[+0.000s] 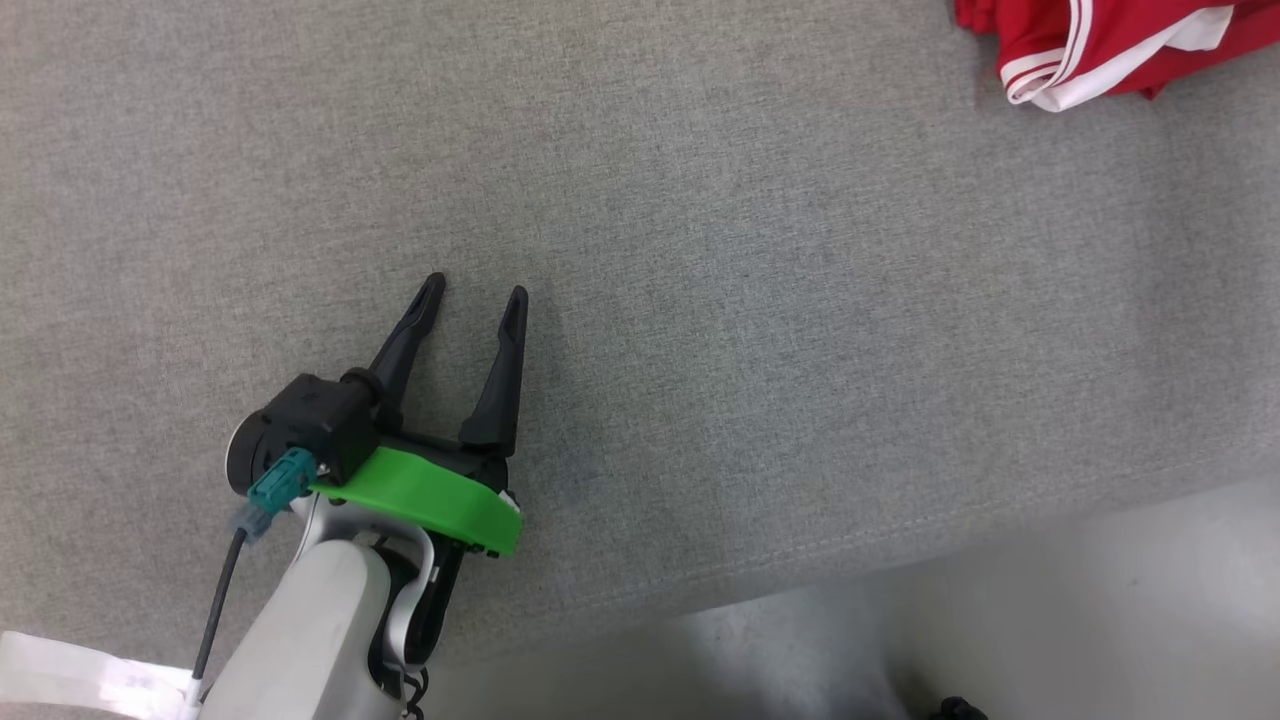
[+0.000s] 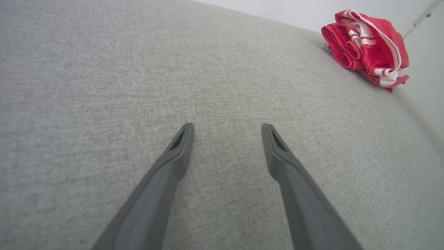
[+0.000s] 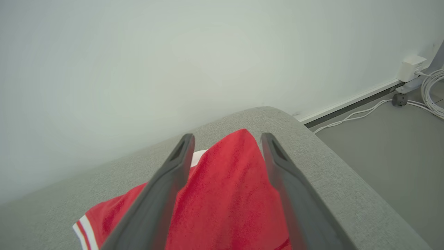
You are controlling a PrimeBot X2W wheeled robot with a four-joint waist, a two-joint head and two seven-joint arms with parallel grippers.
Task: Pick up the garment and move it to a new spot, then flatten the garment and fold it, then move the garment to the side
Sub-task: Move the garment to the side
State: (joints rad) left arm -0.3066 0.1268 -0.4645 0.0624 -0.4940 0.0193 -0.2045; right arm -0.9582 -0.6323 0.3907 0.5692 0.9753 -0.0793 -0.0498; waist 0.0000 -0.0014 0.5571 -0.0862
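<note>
The garment [image 1: 1100,40] is red with white stripes and lies bunched at the far right corner of the grey fabric surface [image 1: 700,250]. In the left wrist view the garment [image 2: 367,45] sits crumpled at the upper right, well away from my left gripper [image 2: 227,127]. My left gripper [image 1: 475,291] hovers open over bare fabric at the lower left, nothing between its fingers. In the right wrist view my right gripper [image 3: 227,136] stands open just above the garment [image 3: 229,194], its fingers spread wide with red cloth showing between and below them.
The surface's front edge [image 1: 900,550] runs along the lower right, with pale floor [image 1: 1100,620] beyond it. A white wall [image 3: 173,52] stands behind the corner. White cables [image 3: 430,93] and a power box [image 3: 411,67] lie on the floor at the right.
</note>
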